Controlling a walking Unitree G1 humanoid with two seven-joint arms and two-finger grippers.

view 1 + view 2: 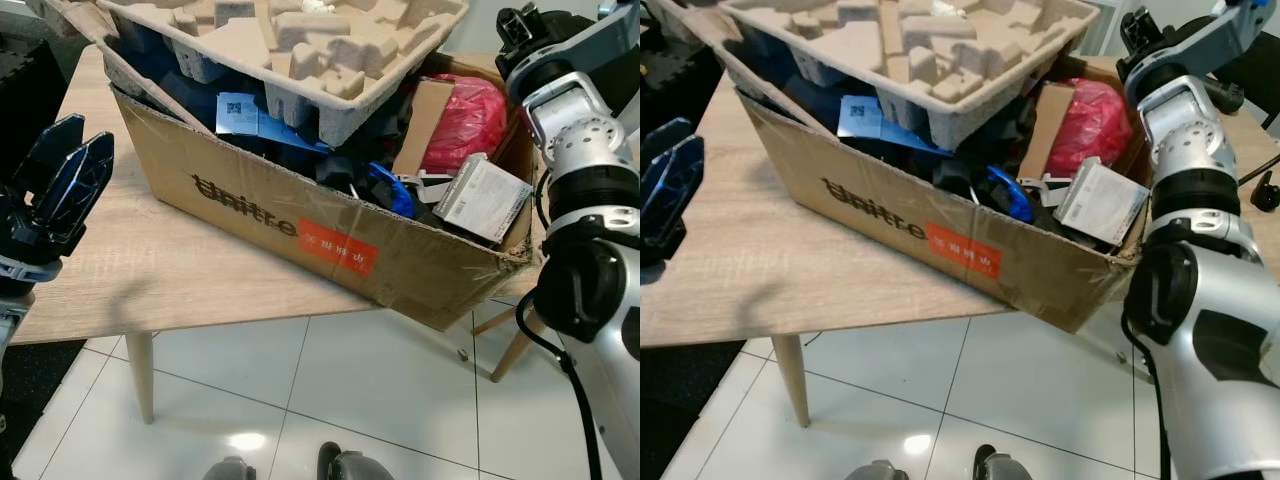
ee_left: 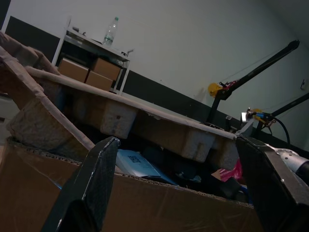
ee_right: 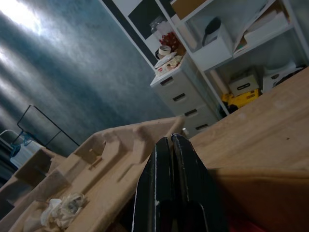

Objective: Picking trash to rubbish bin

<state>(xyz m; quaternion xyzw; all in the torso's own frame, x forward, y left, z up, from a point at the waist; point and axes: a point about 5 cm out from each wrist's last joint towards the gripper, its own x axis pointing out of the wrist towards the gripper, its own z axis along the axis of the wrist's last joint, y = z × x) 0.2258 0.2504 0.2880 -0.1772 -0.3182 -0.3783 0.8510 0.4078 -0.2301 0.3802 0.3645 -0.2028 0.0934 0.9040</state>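
Observation:
A big cardboard box (image 1: 300, 232) stuffed with trash stands on a wooden table (image 1: 130, 275). A moulded pulp tray (image 1: 300, 40) lies across its top, with a crumpled white tissue (image 3: 63, 209) in it. Below the tray are a blue leaflet (image 1: 240, 112), a red bag (image 1: 465, 120), a white packet (image 1: 485, 198) and dark clutter. My left gripper (image 1: 65, 165) is open and empty, level with the table's left part, facing the box's near wall (image 2: 145, 208). My right gripper (image 3: 170, 145) is shut on nothing, held high by the box's far right corner, beside the tray's rim.
White tiled floor (image 1: 330, 380) lies in front of the table, whose slanted wooden legs (image 1: 142, 375) stand at left and right. The box's near right corner (image 1: 500, 265) is torn and overhangs the table edge. Shelves and a drawer cabinet (image 3: 193, 96) stand behind.

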